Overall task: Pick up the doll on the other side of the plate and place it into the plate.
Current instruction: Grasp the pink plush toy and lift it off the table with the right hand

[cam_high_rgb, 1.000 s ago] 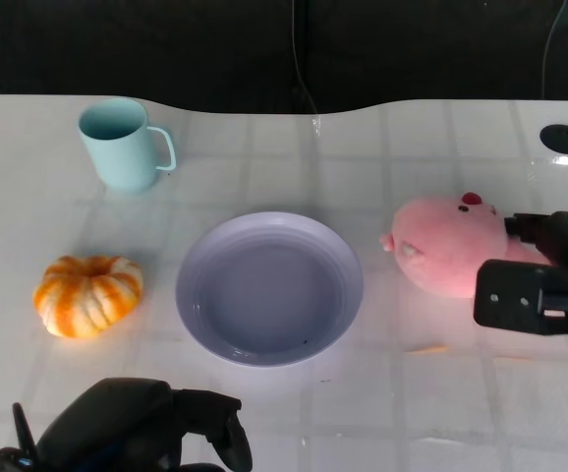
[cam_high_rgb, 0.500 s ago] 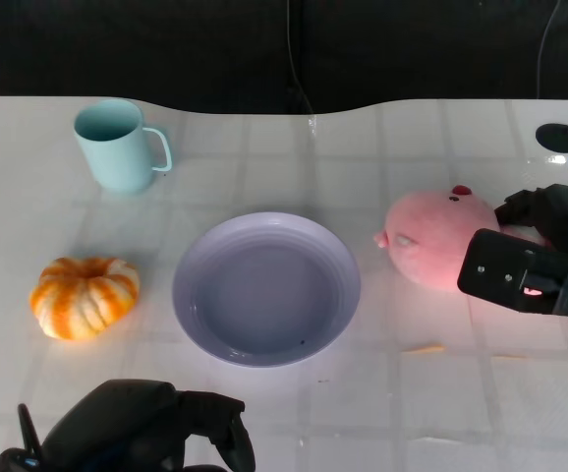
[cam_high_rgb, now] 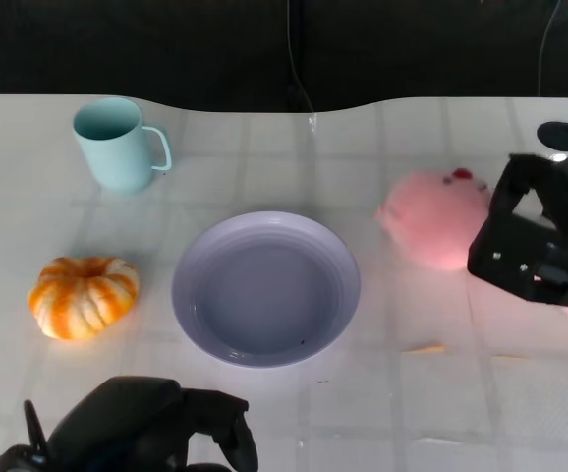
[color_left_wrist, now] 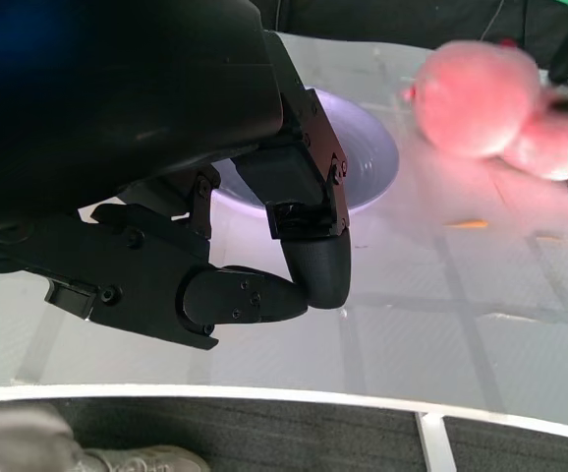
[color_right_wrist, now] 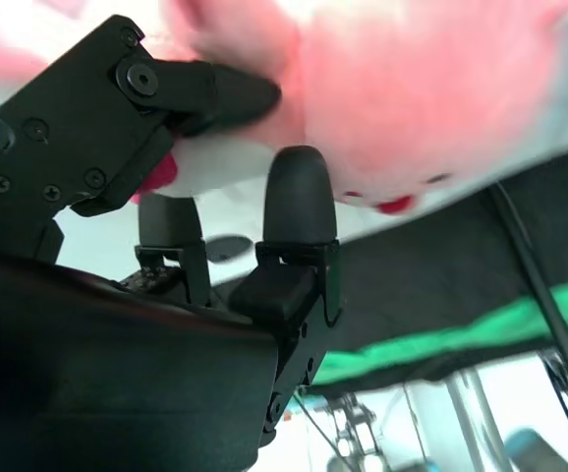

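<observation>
The pink plush doll (cam_high_rgb: 431, 221) is to the right of the lilac plate (cam_high_rgb: 264, 290) in the head view, blurred and slightly raised. My right hand (cam_high_rgb: 535, 241) is by its right end. The right wrist view shows black fingers (color_right_wrist: 299, 206) in front of the pink doll (color_right_wrist: 412, 88). My left hand (cam_high_rgb: 137, 433) lies at the table's near edge with its fingers curled in on nothing. In the left wrist view, that hand (color_left_wrist: 196, 197) is near the plate (color_left_wrist: 368, 162), and the doll (color_left_wrist: 476, 84) is beyond it.
A light blue mug (cam_high_rgb: 117, 145) stands at the back left. An orange and white pumpkin (cam_high_rgb: 84, 295) lies left of the plate. A small orange scrap (cam_high_rgb: 424, 348) lies on the white table below the doll. The table's far edge meets a dark backdrop.
My right hand has closed near the doll's right end and tilted up. The doll has shifted up and away from the table. The left hand has stayed put.
</observation>
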Controlling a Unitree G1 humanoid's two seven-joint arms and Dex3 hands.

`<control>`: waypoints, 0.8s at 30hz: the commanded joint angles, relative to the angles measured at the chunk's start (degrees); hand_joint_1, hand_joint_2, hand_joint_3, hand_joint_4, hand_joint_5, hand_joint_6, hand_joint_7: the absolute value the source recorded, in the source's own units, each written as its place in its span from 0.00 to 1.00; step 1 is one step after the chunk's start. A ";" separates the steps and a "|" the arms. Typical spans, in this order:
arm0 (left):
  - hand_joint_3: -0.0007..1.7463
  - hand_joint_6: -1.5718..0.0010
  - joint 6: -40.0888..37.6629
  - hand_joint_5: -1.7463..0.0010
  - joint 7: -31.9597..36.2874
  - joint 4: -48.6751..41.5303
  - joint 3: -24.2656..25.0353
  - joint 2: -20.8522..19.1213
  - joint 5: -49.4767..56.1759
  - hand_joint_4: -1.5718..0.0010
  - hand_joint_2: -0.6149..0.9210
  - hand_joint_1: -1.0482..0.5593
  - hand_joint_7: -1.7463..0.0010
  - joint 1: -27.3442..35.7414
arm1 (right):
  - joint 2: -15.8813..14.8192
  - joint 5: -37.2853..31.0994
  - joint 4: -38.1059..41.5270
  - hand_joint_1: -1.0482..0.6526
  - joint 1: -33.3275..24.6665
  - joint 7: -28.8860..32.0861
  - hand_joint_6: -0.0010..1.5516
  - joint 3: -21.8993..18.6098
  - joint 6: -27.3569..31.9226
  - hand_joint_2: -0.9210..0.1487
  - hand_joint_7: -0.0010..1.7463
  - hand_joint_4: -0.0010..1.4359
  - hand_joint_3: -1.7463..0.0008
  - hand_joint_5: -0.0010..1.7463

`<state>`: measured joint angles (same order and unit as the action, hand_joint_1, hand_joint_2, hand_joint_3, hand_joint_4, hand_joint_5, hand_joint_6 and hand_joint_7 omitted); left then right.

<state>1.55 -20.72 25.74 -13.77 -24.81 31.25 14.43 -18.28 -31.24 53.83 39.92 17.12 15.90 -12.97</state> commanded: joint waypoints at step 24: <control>0.18 0.46 1.89 0.28 1.65 -1.60 -0.50 0.11 0.37 0.50 1.00 0.49 0.57 0.82 | 8.72 1.67 -9.86 0.53 7.26 -5.44 0.46 1.93 -3.15 0.49 1.00 0.64 0.32 1.00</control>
<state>2.66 -20.13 24.22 -14.57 -24.36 31.71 14.74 -8.75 -29.15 45.40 47.14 11.31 17.77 -16.33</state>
